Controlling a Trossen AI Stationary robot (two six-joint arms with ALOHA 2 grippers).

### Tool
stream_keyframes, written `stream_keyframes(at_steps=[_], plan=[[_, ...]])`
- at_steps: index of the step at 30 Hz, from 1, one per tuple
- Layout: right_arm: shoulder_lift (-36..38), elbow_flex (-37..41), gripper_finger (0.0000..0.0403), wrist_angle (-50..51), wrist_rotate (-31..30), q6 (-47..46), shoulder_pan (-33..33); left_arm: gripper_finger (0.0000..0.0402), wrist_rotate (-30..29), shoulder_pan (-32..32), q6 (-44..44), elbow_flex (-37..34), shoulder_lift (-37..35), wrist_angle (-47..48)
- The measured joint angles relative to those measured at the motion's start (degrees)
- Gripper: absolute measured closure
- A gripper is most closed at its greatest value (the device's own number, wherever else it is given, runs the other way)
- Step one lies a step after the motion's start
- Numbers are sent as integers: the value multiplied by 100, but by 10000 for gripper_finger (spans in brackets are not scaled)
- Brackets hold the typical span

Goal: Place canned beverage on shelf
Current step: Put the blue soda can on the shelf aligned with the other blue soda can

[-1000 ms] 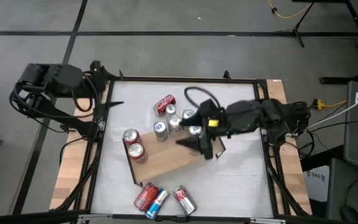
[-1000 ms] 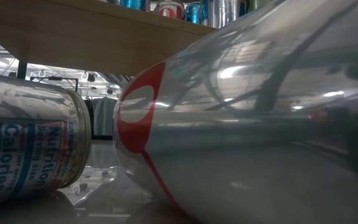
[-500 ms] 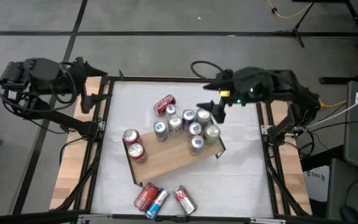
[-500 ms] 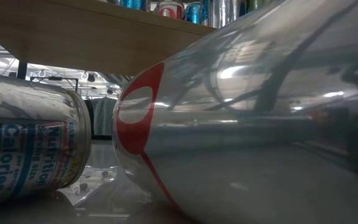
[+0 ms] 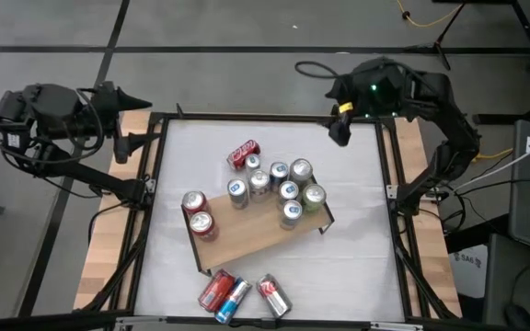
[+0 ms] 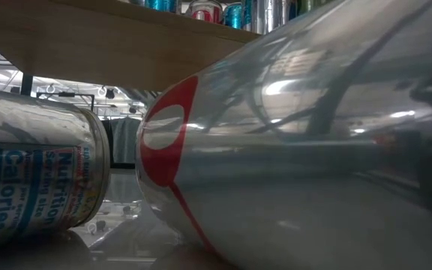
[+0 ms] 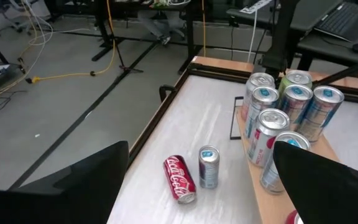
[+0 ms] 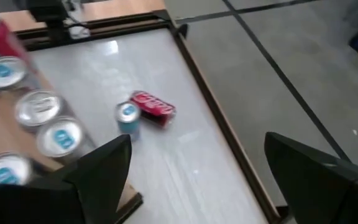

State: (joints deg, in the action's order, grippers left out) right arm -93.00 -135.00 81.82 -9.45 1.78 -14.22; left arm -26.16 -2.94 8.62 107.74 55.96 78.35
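Note:
The shelf [image 5: 247, 234] stands slantwise mid-table on its black legs. Several cans [image 5: 289, 190] stand upright on the right half of its wooden board, and two red-topped cans [image 5: 197, 211] stand at its left end. My left gripper [image 5: 139, 118] hangs open past the table's far left corner, with the table's cans showing between its fingers [image 7: 202, 148]. My right gripper [image 5: 338, 131] is open over the far right corner, and nothing lies between its fingers [image 8: 197, 140].
A red can [image 5: 242, 154] lies on its side beyond the shelf, with a small can [image 5: 253, 163] upright beside it. Three cans [image 5: 236, 296] lie at the near edge, filling the low view under the shelf's board [image 6: 111, 45]. Bare tabletop lies to the right [image 5: 357, 239].
My right gripper has pulled away from above the shelf's right end toward the table's far right corner, turning as it went and staying open. The cans it was covering now show upright on the board. My left gripper has drawn back a little toward the left edge.

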Motion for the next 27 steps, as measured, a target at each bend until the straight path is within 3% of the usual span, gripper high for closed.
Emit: stream_keyframes(at_steps=[21, 27], plan=[[197, 9, 47, 54, 232, 36, -75, 9, 44, 0, 8, 4, -126, 42], [549, 0, 47, 8, -227, -249, 452, 9, 762, -2, -137, 4, -220, 62]])
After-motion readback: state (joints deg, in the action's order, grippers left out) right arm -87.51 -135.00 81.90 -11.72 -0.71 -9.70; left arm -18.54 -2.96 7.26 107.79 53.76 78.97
